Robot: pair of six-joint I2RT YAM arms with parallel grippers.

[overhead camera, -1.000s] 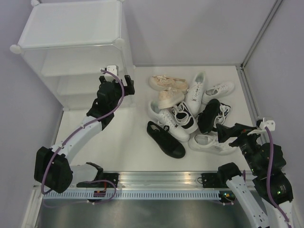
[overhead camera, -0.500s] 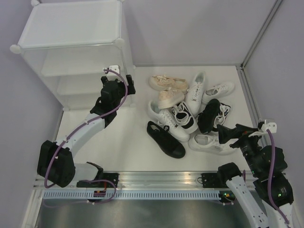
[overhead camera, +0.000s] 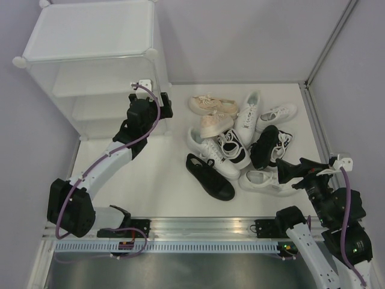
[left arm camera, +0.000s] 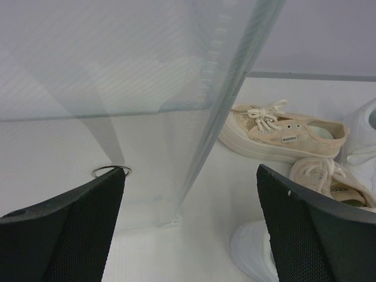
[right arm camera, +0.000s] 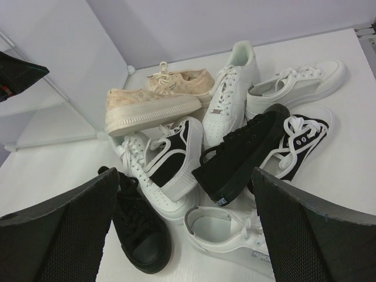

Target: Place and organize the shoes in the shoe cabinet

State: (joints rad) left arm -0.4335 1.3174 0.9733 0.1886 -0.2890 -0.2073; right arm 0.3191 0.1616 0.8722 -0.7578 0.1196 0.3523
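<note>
Three shelf tiers are made out in the shoe cabinet [overhead camera: 90, 57], which stands at the far left of the table [overhead camera: 159, 180]. Its top rear corner is cut off by the frame edge, and its lower shelves are seen only dimly through the frosted walls. In the left wrist view a translucent panel edge, a small metal ring [left arm camera: 111, 171] and some beige and white shoes are shown, and everything behind the plastic is blurred. The left gripper [left arm camera: 189, 182] is held at the cabinet's front right corner, its jaws spread wide with nothing between them.

Further right, the shoes [overhead camera: 240, 144] are heaped on the table, apart from the cabinet. The beige pair [overhead camera: 210, 104] lies at the far side of the heap and an all-black shoe [overhead camera: 209, 176] at the near side. A black-and-white shoe [overhead camera: 236, 150] is propped on a white one in the middle. Several shoes are overlapped, so their full outlines cannot be traced. A white shoe [overhead camera: 264, 180] at the near right is partly covered by the right gripper [overhead camera: 289, 170] in the top view; it is not touched. That gripper is likewise fully parted, empty, and aimed at the heap.

Compared with a second ago, the left gripper is found slightly nearer the cabinet's corner and the right gripper slightly further right and nearer the bases. The shoes are unmoved.
</note>
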